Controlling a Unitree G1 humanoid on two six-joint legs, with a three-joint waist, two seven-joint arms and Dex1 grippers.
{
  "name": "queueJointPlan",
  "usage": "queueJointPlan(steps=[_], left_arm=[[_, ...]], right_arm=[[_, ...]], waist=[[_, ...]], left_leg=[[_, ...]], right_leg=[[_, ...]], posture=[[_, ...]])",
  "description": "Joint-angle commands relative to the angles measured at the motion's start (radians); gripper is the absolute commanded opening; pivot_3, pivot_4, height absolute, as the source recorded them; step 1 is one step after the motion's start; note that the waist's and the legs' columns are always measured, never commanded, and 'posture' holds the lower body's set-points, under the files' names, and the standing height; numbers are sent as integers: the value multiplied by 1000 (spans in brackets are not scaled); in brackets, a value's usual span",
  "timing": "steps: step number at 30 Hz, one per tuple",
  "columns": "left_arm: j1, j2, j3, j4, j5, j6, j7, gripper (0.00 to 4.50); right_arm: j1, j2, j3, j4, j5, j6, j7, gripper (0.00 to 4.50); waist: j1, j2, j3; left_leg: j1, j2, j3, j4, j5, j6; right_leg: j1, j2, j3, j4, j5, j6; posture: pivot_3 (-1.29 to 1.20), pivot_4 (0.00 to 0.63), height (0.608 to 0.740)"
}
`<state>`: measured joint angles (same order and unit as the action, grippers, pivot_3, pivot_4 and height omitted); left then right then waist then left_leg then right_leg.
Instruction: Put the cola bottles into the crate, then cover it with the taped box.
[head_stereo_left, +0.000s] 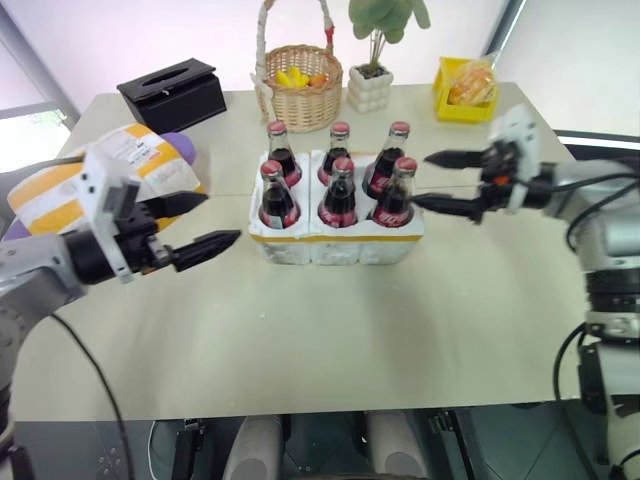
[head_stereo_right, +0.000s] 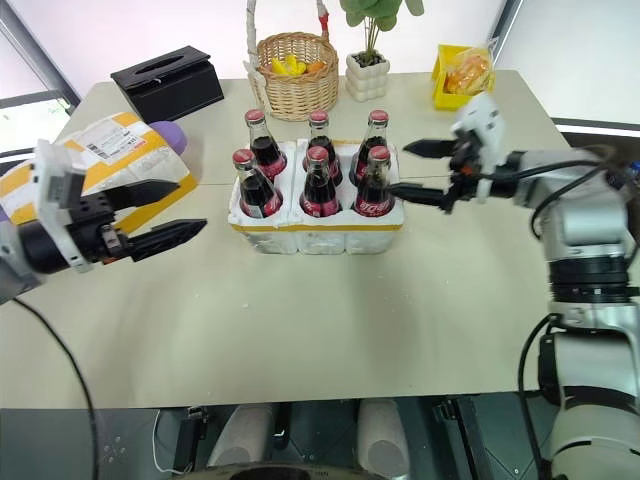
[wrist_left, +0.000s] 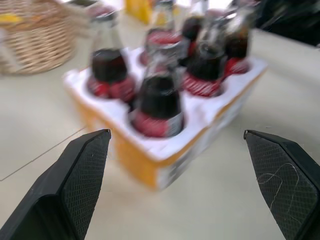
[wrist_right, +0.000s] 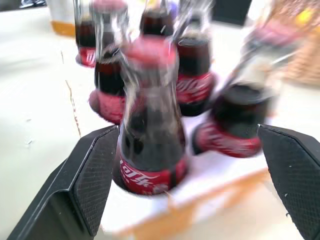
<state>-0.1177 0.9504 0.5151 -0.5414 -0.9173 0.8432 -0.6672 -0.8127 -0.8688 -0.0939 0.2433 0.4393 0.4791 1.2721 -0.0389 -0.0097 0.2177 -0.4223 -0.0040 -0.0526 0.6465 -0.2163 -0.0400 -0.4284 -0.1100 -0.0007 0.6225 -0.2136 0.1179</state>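
White foam crate at centre of the head view, yellow tape band along the top edge of its front wall, all six wells filled. Six cola bottles standing upright in two rows of three, red caps up, red labels just above the foam rim.

Left gripper at mid-left of the frame, black fingers spread wide, empty, tips pointing toward the crate and stopping short of its left wall. Same fingers rising at either lower corner of the left wrist view, the crate between them and beyond, nothing pinched.

Right gripper at mid-right of the frame, jaws fully apart, holding nothing; lower fingertip just beside the front-right bottle, touching or not impossible to tell. In the right wrist view, that bottle close ahead between the two spread fingers.

Taped box at the left edge of the frame, behind the left gripper, white foam with wide yellow bands and a shipping label on top, resting on a purple object, well apart from the crate.

Black tissue box at upper left, wicker basket and potted plant at top centre, yellow bin at upper right.
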Motion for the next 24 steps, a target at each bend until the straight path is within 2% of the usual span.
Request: queueJointPlan(steps=[1, 6, 9, 13, 16, 19, 24], left_arm=[[125, 18, 159, -50, 138, -55, 10, 4500], [350, -6, 299, -111, 289, -118, -35, 4500], [485, -25, 365, -112, 458, -182, -19, 4500], [583, -64, 405, -36, 648, -235, 60, 4500], [644, -53, 392, 59, 801, -311, 96, 4500], [646, -23, 355, 192, 908, -412, 129, 4500], [497, 33, 230, 445, 996, -539, 204, 4500]], right_arm=[[-35, -112, -98, -16, 73, 37, 93, 4465], [-46, -189, -127, -54, 148, 103, 173, 4465], [-18, -202, -133, -122, 196, 144, 199, 4465], [4, -187, -134, -189, 226, 163, 186, 4465], [8, -186, -132, -215, 249, 178, 191, 4465], [1, -188, -127, -233, 268, 195, 196, 4465], [-9, -204, -139, -268, 311, 227, 205, 4465]], waist=[[-2, 0, 0], [-7, 0, 0], [-5, 0, 0], [-3, 0, 0], [-2, -1, -1], [-1, -1, -1], [4, -1, -1]], left_leg=[[0, 0, 0, 0, 0, 0], [0, 1, 2, -2, 0, 0], [0, 1, 3, -1, -1, 0], [0, 1, 4, -2, -1, 0], [-2, 1, 4, -1, -1, 0], [-3, 1, 4, -2, -1, -1], [-5, 2, 5, -2, -1, -1]], right_leg=[[0, 0, 0, 0, 0, 0], [0, 0, 0, -4, 1, -1], [0, -1, 0, -5, 1, -2], [-1, -2, 0, -6, 1, -2], [-2, -3, 0, -6, 1, -2], [-3, -3, 0, -7, 1, -2], [-6, -4, -1, -7, 2, -3]], posture=[[0, 150, 740], [0, 150, 740], [0, 150, 740], [0, 150, 740], [0, 150, 740], [0, 150, 740], [0, 150, 740]])
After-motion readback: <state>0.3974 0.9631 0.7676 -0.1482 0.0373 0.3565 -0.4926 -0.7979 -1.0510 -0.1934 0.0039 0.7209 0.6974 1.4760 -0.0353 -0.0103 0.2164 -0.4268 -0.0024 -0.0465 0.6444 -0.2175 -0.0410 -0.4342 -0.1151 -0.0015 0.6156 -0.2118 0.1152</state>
